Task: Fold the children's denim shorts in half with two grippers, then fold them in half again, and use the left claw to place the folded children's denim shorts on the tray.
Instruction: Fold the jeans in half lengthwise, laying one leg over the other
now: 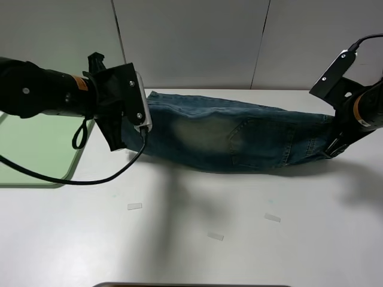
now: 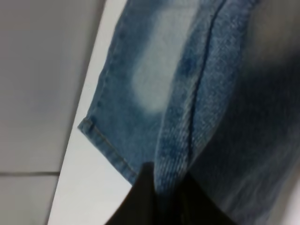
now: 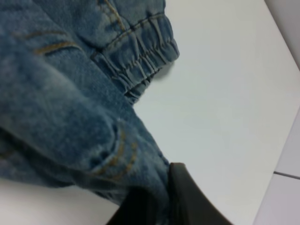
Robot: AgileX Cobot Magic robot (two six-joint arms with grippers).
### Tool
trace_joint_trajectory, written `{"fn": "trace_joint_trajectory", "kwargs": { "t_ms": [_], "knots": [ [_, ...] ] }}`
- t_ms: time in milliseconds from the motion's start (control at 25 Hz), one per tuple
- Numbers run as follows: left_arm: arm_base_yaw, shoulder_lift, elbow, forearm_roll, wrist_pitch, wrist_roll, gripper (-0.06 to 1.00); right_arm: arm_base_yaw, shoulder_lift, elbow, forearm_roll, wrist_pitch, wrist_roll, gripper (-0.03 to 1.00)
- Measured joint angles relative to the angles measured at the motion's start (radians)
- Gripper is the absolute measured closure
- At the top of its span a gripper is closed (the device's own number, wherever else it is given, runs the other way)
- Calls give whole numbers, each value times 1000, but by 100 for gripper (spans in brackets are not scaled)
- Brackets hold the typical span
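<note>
The shorts [image 1: 227, 137] stretch from one gripper to the other, one edge lifted at the jaws and the rest draped on the table [image 1: 179, 239] just beyond them. The left gripper [image 2: 164, 199] is clamped on a fold at the cuff end, the right gripper [image 3: 157, 204] on cloth beside the elastic waistband. The denim looks soft, light and thick, so it will probably sag between the jaws but grip well, best at seams and hems.

shorts [image 1: 227, 140] on table [image 1: 179, 251] | left hand [image 1: 122, 142] at cuff end | right hand [image 1: 335, 148] at waistband end | tray [image 1: 36, 155] far left
</note>
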Motion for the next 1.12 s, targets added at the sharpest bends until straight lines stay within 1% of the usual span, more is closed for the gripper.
{"fn": "trace_joint_trajectory", "kwargs": {
  "t_ms": [80,200,320,360,480,520,640,760,880,1120],
  "knots": [
    [0,35,-16,0,-46,23,92,-7,14,-2,-19,-3,30,97],
    [4,88,-49,-1,-142,49,92,-42,40,-17,-32,-6,109,97],
    [30,138,-90,-13,-193,55,92,-83,53,-42,-38,-29,198,97],
    [42,151,-100,-16,-197,56,92,-83,53,-42,-38,-29,198,97],
    [64,180,-117,-17,-207,58,92,-112,54,-69,-44,-76,234,97],
    [92,203,-124,-15,-218,59,92,-129,54,-90,-47,-128,239,97],
    [126,223,-127,-5,-254,59,92,-155,54,-118,-51,-218,241,97],
    [154,228,-138,15,-303,59,92,-179,65,-148,-51,-285,252,97],
    [163,228,-155,24,-325,59,92,-186,82,-166,-51,-301,273,97],
    [163,236,-183,27,-326,61,92,-195,123,-182,-57,-309,299,97]
  ]
}}
